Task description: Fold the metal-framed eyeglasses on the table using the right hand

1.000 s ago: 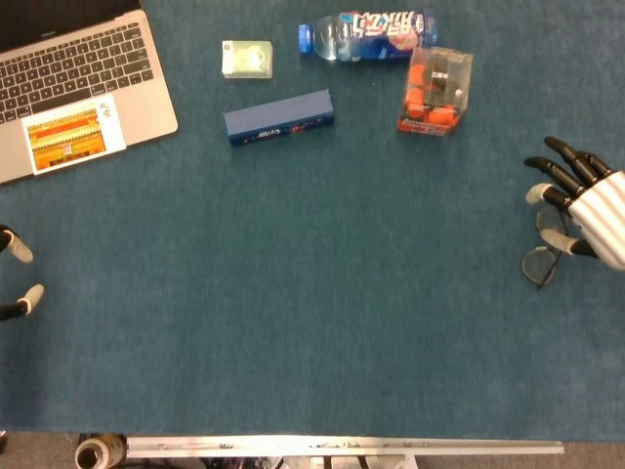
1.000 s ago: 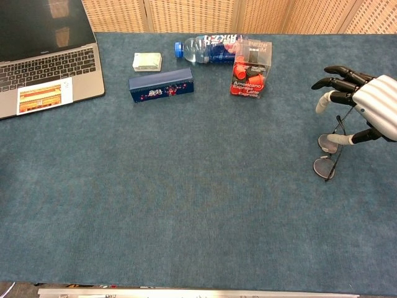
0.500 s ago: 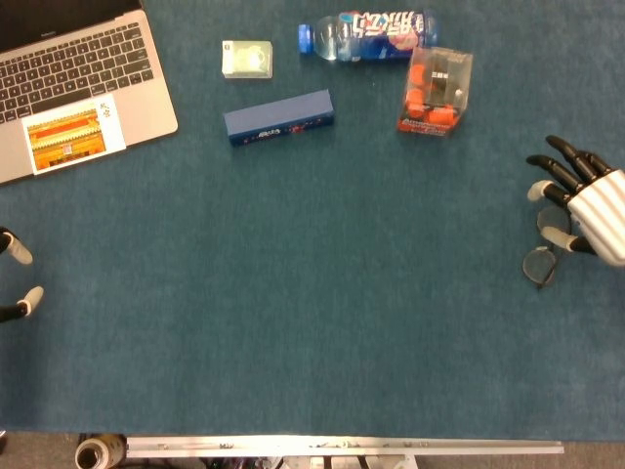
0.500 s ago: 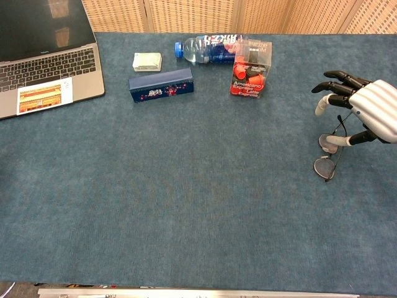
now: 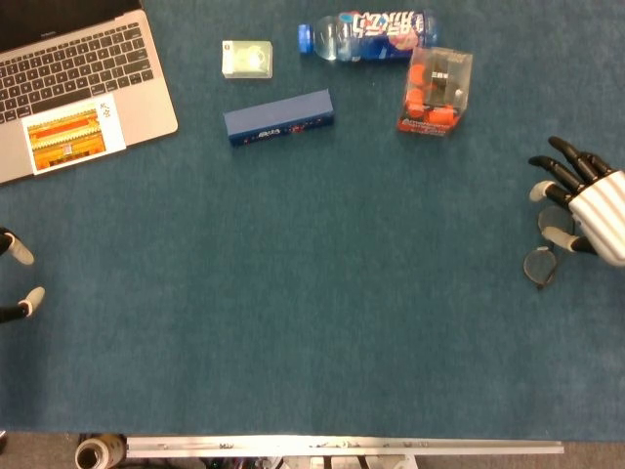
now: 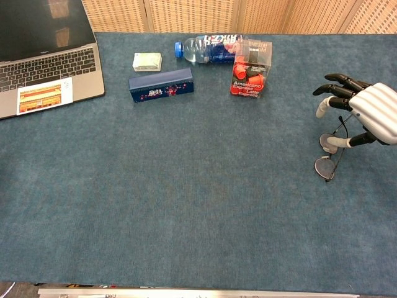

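Metal-framed eyeglasses (image 6: 327, 155) at the frame's right sit under the spread, empty right robot hand (image 6: 360, 112), which should nudge one temple inward gently.

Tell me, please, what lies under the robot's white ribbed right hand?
The metal-framed eyeglasses lie on the blue table beneath the right hand. Both lenses show; the temples are mostly covered, so any contact is unclear.
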You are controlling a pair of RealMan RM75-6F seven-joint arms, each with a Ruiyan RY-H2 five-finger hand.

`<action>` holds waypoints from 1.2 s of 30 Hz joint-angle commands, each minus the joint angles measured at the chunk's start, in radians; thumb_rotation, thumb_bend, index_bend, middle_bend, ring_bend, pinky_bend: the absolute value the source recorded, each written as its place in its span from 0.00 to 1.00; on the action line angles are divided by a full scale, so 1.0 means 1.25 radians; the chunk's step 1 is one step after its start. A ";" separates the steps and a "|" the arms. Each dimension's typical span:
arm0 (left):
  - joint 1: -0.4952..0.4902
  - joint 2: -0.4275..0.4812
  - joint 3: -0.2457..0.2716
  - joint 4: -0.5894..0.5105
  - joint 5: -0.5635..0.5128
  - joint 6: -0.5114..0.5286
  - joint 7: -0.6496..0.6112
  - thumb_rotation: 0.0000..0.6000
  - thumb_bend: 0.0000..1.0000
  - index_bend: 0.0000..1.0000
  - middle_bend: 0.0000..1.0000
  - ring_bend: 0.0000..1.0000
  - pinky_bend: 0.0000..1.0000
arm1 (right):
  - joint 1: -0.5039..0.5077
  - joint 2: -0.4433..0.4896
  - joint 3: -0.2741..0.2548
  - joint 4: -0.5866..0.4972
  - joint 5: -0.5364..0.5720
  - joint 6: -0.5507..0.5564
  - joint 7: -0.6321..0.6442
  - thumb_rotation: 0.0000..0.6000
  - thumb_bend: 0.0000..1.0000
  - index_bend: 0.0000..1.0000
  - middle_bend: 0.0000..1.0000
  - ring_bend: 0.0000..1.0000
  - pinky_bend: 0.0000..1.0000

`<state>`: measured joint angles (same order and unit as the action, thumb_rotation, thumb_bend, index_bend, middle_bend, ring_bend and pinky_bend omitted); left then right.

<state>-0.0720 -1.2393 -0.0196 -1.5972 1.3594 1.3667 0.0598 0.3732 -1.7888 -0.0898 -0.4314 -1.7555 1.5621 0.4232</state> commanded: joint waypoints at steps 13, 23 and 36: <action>-0.003 -0.001 0.000 -0.002 -0.004 -0.006 0.004 1.00 0.16 0.49 0.36 0.24 0.51 | -0.005 -0.042 -0.005 0.080 0.012 0.008 0.048 1.00 0.12 0.46 0.25 0.09 0.30; -0.005 0.000 -0.002 -0.003 -0.002 -0.007 0.005 1.00 0.16 0.49 0.36 0.24 0.51 | 0.000 -0.034 0.003 0.071 0.021 0.040 0.055 1.00 0.12 0.45 0.25 0.09 0.30; -0.008 0.003 -0.003 -0.013 0.001 -0.003 0.014 1.00 0.16 0.49 0.36 0.24 0.51 | 0.008 -0.011 0.015 0.031 0.027 0.086 0.042 1.00 0.12 0.45 0.25 0.09 0.30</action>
<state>-0.0821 -1.2355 -0.0241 -1.6134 1.3605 1.3622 0.0771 0.3815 -1.8054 -0.0724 -0.3896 -1.7218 1.6658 0.4770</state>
